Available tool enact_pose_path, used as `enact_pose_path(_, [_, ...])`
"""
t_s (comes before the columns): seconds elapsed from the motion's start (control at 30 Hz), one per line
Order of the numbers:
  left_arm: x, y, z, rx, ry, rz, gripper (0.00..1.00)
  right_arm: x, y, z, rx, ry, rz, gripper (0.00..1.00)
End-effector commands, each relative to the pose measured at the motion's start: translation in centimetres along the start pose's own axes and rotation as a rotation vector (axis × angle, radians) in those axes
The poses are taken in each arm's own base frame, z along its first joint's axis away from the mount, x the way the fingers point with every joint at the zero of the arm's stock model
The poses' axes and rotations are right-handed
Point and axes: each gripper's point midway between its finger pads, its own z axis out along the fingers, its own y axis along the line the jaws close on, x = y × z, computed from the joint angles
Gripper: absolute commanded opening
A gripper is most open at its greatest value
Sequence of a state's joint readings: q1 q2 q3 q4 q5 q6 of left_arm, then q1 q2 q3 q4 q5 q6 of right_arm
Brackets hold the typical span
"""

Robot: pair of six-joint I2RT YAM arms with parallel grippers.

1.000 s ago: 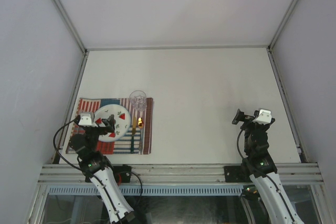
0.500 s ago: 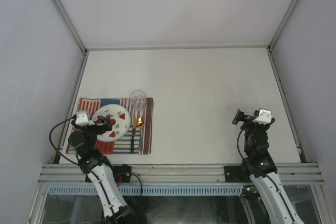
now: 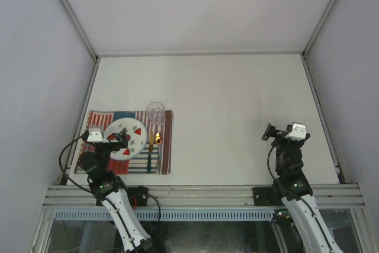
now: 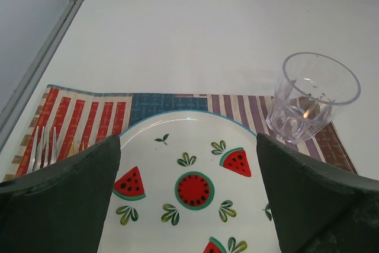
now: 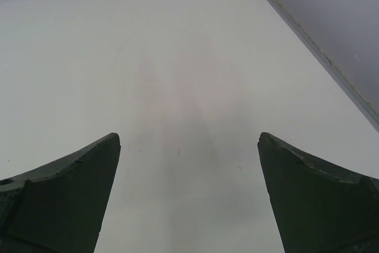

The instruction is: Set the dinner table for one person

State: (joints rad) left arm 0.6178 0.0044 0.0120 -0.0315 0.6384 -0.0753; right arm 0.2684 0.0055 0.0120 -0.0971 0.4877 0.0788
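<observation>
The dinner table (image 3: 237, 93) is a broad off-white top edged by aluminium rails. At its near left lies a striped placemat (image 3: 166, 146) with a white watermelon plate (image 3: 136, 131) on it. A clear glass (image 3: 156, 112) stands at the mat's far right corner. Cutlery (image 3: 154, 149) lies to the right of the plate. My left gripper (image 3: 120, 140) hovers open over the plate's near left part. In the left wrist view the plate (image 4: 195, 188) shows between the spread fingers of that gripper (image 4: 188, 146), with the glass (image 4: 312, 96) and a fork (image 4: 44, 146). My right gripper (image 3: 272, 133) is open over bare table (image 5: 177, 57).
Aluminium rails (image 3: 83, 111) run along the table's left and right sides, with grey walls behind them. The right gripper (image 5: 188, 140) has the right rail (image 5: 308, 45) a little off to its side. The arm bases stand on the near frame (image 3: 195, 194).
The left arm swayed slightly to the left and came back toward the plate. The right arm has not moved. Both grippers stay open.
</observation>
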Motion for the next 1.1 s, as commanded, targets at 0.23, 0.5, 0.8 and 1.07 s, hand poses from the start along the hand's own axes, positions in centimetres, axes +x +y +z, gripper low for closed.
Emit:
enact_pose_path(0.23, [0.4, 2.0, -0.1, -0.117, -0.048, -0.003, 1.00, 2.3, -0.2, -0.1, 0.002, 0.034, -0.001, 1.00])
enact_pose_path(0.5, [0.4, 3.0, -0.2, -0.179, -0.031, -0.030, 1.00, 2.2, -0.2, -0.1, 0.002, 0.033, 0.000, 1.00])
enact_pose_path(0.8, [-0.1, 4.1, -1.0, -0.271, -0.075, -0.029, 1.00, 2.2, -0.2, -0.1, 0.001, 0.033, 0.000, 1.00])
enact_pose_path(1.07, [1.6, 0.2, 0.8, -0.061, -0.062, 0.077, 1.00, 2.2, -0.2, -0.1, 0.000, 0.033, -0.001, 1.00])
